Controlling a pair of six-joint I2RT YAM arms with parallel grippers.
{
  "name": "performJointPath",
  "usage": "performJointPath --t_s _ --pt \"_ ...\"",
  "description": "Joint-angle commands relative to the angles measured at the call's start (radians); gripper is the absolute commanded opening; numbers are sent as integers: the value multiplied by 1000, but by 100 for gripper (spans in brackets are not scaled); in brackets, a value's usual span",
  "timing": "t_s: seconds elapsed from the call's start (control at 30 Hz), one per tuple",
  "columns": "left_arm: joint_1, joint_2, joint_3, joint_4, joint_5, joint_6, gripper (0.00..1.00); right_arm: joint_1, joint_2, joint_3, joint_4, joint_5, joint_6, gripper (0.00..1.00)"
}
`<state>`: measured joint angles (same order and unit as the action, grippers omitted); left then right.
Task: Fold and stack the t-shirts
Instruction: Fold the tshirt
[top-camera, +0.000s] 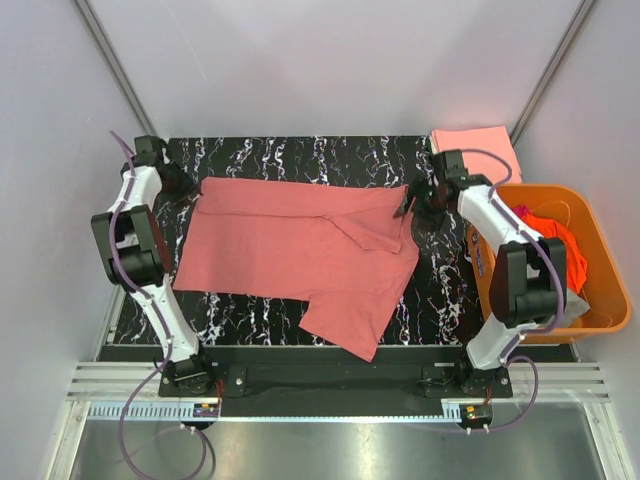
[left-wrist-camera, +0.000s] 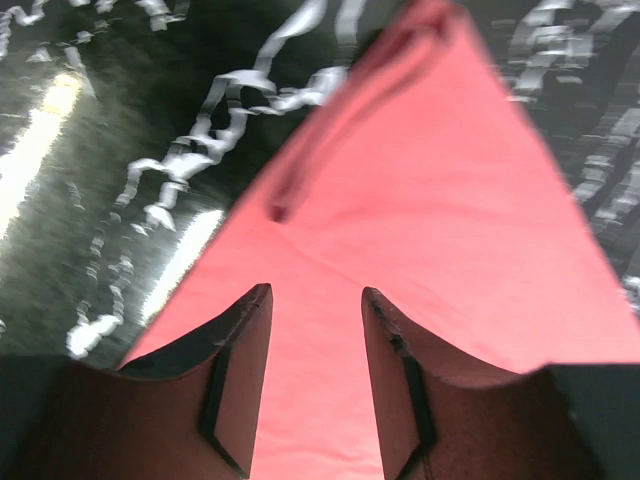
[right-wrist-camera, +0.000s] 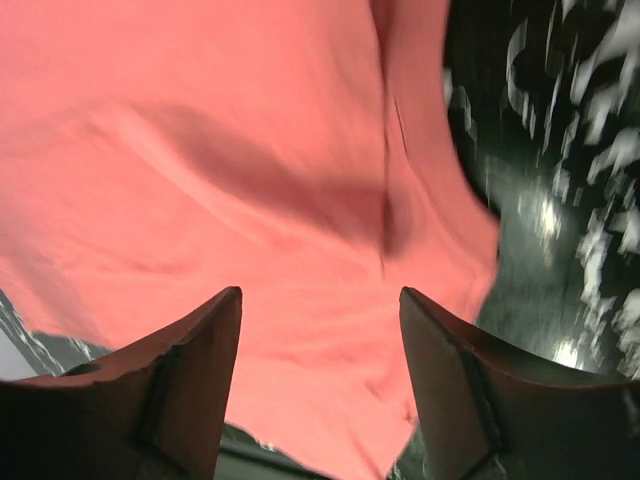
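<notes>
A salmon-pink t-shirt (top-camera: 290, 245) lies spread on the black marbled table (top-camera: 300, 155), one sleeve folded in near its right end. My left gripper (top-camera: 185, 190) hovers at the shirt's far left corner. In the left wrist view its jaws (left-wrist-camera: 316, 295) stand apart over the pink cloth (left-wrist-camera: 430, 200), gripping nothing. My right gripper (top-camera: 408, 205) sits at the shirt's far right corner. Its jaws (right-wrist-camera: 320, 295) are wide apart above the cloth (right-wrist-camera: 200, 150), also holding nothing. A folded paler peach t-shirt (top-camera: 475, 150) lies at the back right.
An orange plastic basket (top-camera: 545, 190) stands at the right table edge, close behind my right arm. It holds a bright orange shirt (top-camera: 560, 245) and a bit of magenta cloth (top-camera: 520, 211). The salmon shirt's lower corner hangs over the table's near edge (top-camera: 350, 345).
</notes>
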<state>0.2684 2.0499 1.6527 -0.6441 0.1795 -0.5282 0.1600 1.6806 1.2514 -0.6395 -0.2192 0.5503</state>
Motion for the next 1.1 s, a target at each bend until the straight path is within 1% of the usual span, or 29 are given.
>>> performJointPath --t_s 0.0,0.03,0.07,0.1,0.13,0.17,0.2,0.33,0.47,0.67,0.8,0.87,0.97,1.07 --pt "-40 -53 -5 40 40 -52 44 -33 86 175 9 52 -78 73" --pt "-43 -31 7 53 79 -74 43 -45 109 236 8 61 -85 73" --pt "-47 -17 16 58 99 -82 42 -50 134 237 9 61 -89 73" --pt "-49 -5 27 64 113 -91 42 -57 161 300 8 58 -89 73" --pt "-57 18 33 87 127 -101 42 -65 213 331 9 47 -90 74" --pt "-57 29 41 107 174 -117 42 -77 238 362 8 43 -90 74" --pt "-57 41 44 128 196 -127 42 -82 289 423 9 38 -92 73" --pt "-57 99 53 207 241 -173 42 -91 407 565 9 26 -113 68" --pt "-57 134 50 235 255 -213 42 -103 498 673 11 4 -101 68" --pt "-46 156 30 236 239 -211 41 -106 591 749 14 -26 -69 68" --pt "-25 159 10 236 232 -217 41 -106 625 743 18 -45 -17 64" --pt "-20 167 7 236 233 -216 41 -106 628 724 26 -42 -7 61" --pt "-14 173 5 235 233 -213 41 -108 633 700 47 -39 0 60" --pt "-11 179 6 235 233 -210 41 -106 646 709 55 -31 0 57"
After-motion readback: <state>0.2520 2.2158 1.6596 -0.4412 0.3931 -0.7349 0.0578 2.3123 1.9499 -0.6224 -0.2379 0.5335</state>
